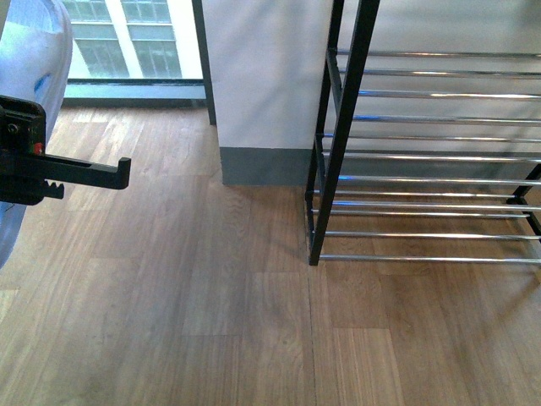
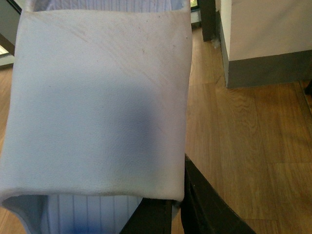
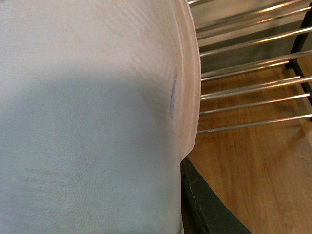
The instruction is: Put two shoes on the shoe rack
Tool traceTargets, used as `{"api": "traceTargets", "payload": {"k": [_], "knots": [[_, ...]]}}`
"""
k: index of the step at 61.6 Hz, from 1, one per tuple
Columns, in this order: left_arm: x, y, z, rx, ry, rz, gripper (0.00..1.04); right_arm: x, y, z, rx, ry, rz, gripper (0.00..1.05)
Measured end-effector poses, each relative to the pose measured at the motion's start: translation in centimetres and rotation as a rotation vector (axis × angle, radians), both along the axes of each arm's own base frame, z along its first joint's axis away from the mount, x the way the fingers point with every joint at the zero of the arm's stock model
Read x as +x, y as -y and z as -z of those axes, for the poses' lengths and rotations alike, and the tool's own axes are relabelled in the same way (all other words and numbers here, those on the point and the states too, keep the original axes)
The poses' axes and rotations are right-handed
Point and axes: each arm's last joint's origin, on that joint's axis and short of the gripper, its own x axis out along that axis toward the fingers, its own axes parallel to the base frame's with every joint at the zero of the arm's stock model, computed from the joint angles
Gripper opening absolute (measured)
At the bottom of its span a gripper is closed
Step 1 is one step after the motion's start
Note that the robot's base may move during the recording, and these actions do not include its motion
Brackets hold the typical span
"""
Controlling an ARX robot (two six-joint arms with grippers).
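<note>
Both shoes held up, rack bare.

Your left shoe (image 2: 97, 107) sits clamped in the left gripper (image 1: 84, 176), white upper filling the wrist view; your right shoe (image 3: 87, 122) likewise fills its wrist view, jaws there seemingly clamped on it. Shoe rack (image 1: 423, 161) stands right, above the wooden floor (image 1: 211, 296). Carry step; next, swing both onto a tier.

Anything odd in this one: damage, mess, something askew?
Nothing stands out. The shoe rack stands upright with bare bars, the wood floor is clean, and each wrist view is filled by a white shoe upper.
</note>
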Motion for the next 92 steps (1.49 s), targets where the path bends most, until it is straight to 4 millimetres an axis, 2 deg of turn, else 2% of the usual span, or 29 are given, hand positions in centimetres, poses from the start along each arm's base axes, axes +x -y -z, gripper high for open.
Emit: {"api": "traceTargets", "payload": {"k": [65, 70, 77, 85, 92], "knots": [[0.0, 0.0, 0.0, 0.001, 0.000, -0.001, 0.02, 0.0, 0.0, 0.0, -0.004, 0.002, -0.002, 0.03], [0.0, 0.0, 0.0, 0.001, 0.000, -0.001, 0.02, 0.2, -0.1, 0.0, -0.118, 0.108, -0.097, 0.03], [0.0, 0.0, 0.0, 0.001, 0.000, 0.000, 0.02, 1.2, -0.4, -0.8, -0.270, 0.180, -0.168, 0.03], [0.0, 0.0, 0.0, 0.000, 0.000, -0.001, 0.02, 3.1, -0.9, -1.0, -0.294, 0.106, -0.220, 0.03], [0.0, 0.0, 0.0, 0.001, 0.000, 0.000, 0.02, 5.7, -1.6, -0.7, -0.288, 0.033, -0.295, 0.03]]}}
